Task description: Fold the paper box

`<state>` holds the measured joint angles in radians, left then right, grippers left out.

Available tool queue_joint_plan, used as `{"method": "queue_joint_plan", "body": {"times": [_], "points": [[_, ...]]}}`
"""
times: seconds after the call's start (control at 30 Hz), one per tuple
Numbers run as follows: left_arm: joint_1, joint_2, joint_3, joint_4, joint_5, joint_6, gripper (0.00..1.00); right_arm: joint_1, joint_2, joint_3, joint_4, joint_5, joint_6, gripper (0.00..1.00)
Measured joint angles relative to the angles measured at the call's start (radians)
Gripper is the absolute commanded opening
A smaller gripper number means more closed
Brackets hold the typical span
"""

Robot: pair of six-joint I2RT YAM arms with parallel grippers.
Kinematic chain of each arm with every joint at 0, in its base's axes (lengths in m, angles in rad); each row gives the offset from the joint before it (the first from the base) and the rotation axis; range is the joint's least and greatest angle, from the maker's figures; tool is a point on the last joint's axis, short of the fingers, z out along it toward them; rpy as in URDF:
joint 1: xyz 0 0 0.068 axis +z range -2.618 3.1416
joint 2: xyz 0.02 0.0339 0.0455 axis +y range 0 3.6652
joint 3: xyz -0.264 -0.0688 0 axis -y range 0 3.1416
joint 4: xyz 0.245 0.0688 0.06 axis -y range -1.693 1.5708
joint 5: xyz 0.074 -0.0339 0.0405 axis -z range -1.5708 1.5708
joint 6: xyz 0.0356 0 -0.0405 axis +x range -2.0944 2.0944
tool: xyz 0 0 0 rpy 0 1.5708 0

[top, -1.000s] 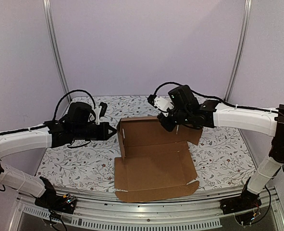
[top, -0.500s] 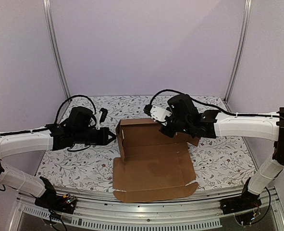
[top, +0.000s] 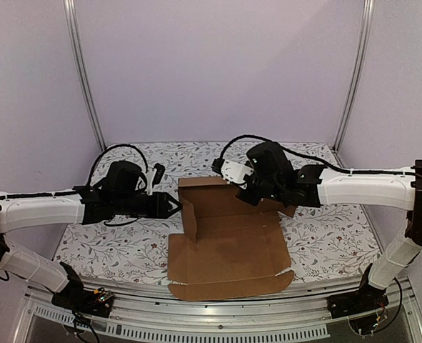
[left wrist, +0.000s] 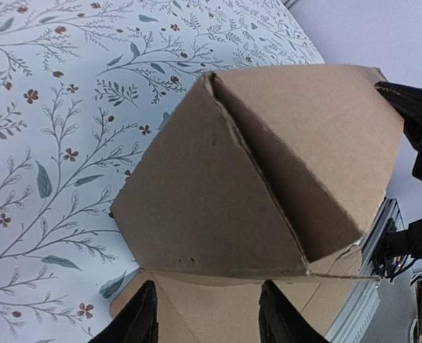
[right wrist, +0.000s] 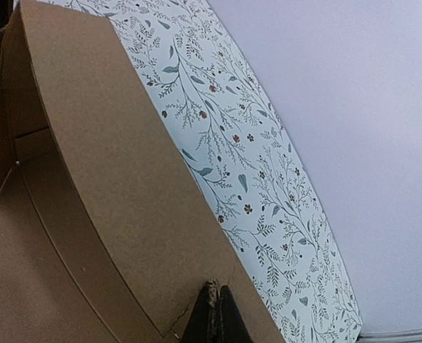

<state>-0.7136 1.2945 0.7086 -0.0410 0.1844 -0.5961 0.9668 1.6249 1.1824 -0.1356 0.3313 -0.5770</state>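
I judge the paper box point(top: 228, 243) about half folded: right gripper point(right wrist: 212, 291) pinches shut on its raised 12 o'clock wall, left gripper point(left wrist: 207, 289) half-open and empty, 6 o'clock flap flat.

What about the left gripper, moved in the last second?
Yes. Top view: the left gripper has shifted right, away from the left frame post, and slightly toward the near rail.

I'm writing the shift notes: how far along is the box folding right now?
Done: the paper box has its back wall and left side flap standing. In hand: the right pincer is shut on the back wall's edge; the left pincer, open, sits outside the left side flap. Left: the right side flap and front flap lie flat, so nothing is closed yet.
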Motion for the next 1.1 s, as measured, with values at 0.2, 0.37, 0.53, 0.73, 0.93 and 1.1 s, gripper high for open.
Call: {"method": "queue_joint_plan", "body": {"times": [0.2, 0.37, 0.53, 0.73, 0.93, 1.1], "points": [[-0.008, 0.002, -0.002, 0.026, -0.009, 0.005, 0.70, 0.011, 0.000, 0.000, -0.009, 0.019, 0.012, 0.00], [-0.050, 0.002, -0.002, 0.043, -0.047, 0.005, 0.74, 0.021, 0.000, 0.001, -0.014, 0.034, 0.034, 0.00], [-0.111, 0.008, -0.003, 0.055, -0.133, 0.011, 0.75, 0.029, 0.000, 0.001, -0.016, 0.040, 0.063, 0.00], [-0.150, 0.062, -0.036, 0.124, -0.268, 0.024, 0.74, 0.043, -0.002, 0.001, -0.024, 0.051, 0.092, 0.00], [-0.171, 0.115, -0.063, 0.204, -0.378, 0.034, 0.69, 0.053, -0.020, -0.006, -0.042, 0.055, 0.120, 0.00], [-0.192, 0.125, -0.077, 0.269, -0.446, 0.043, 0.63, 0.065, -0.032, -0.013, -0.044, 0.062, 0.148, 0.00]]}}
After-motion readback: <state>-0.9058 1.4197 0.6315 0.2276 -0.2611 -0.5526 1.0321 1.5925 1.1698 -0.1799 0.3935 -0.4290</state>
